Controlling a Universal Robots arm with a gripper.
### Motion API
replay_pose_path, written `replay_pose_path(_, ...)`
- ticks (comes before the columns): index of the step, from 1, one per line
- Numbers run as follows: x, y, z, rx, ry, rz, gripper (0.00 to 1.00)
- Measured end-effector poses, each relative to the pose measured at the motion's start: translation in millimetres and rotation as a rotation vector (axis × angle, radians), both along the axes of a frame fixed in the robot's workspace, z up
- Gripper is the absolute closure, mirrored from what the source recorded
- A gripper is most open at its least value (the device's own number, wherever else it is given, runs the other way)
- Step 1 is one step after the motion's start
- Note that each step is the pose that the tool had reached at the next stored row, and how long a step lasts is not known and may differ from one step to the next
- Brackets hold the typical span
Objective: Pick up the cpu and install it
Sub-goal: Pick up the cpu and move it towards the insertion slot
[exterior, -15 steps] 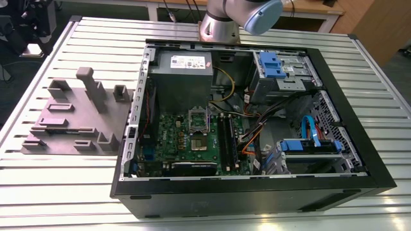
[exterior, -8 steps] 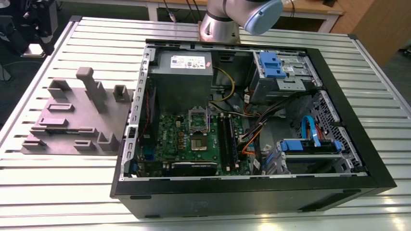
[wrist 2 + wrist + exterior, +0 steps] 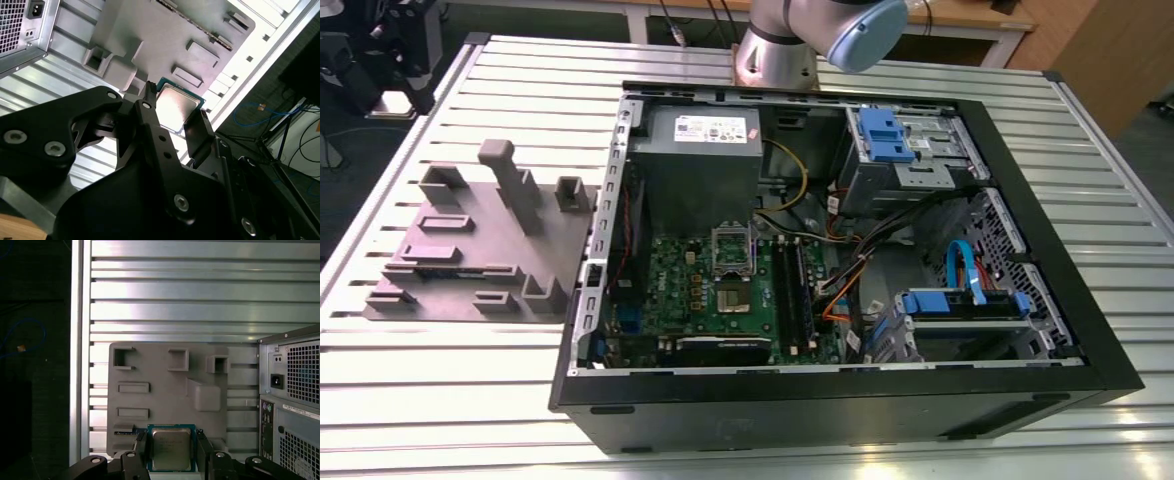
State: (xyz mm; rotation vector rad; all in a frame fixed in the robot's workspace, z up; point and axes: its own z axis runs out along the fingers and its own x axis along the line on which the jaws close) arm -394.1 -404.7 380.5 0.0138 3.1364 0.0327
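The fingers (image 3: 155, 130) of my claw (image 3: 171, 436) are matt black; between them the cpu (image 3: 170, 450) wears a dull silvery metal lid. Beneath, a matt grey block (image 3: 165, 390) on a glossy ribbed metal table (image 3: 200, 290).

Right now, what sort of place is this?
Likely a lab or workshop bench for PC assembly: a slotted metal table, an open PC case showing its board, and the gripper holding a cpu.

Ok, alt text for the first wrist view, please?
The gripper grips the cpu by two edges, above the grey fixture block on the slatted metal table; a computer case's rear stands beside the block.
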Motion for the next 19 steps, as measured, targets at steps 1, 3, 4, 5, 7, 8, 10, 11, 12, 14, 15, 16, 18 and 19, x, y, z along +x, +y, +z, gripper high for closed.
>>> replay_pose_path(1,0.2,0.0,0.0,0.0,0.0,0.0,0.53)
replay_pose_path(3,0.6,0.0,0.0,0.0,0.0,0.0,0.53)
replay_pose_path(4,0.8,0.0,0.0,0.0,0.0,0.0,0.53)
replay_pose_path(5,0.9,0.0,0.0,0.0,0.0,0.0,0.53)
replay_pose_path(7,1.3,0.0,0.0,0.0,0.0,0.0,0.53)
replay_pose_path(8,1.5,0.0,0.0,0.0,0.0,0.0,0.53)
replay_pose_path(10,1.9,0.0,0.0,0.0,0.0,0.0,0.53)
replay_pose_path(11,2.1,0.0,0.0,0.0,0.0,0.0,0.53)
replay_pose_path(12,2.3,0.0,0.0,0.0,0.0,0.0,0.53)
replay_pose_path(14,4.1,0.0,0.0,0.0,0.0,0.0,0.53)
replay_pose_path(15,5.2,0.0,0.0,0.0,0.0,0.0,0.53)
replay_pose_path(16,5.3,0.0,0.0,0.0,0.0,0.0,0.53)
replay_pose_path(18,5.6,0.0,0.0,0.0,0.0,0.0,0.53)
replay_pose_path(19,5.9,0.0,0.0,0.0,0.0,0.0,0.53)
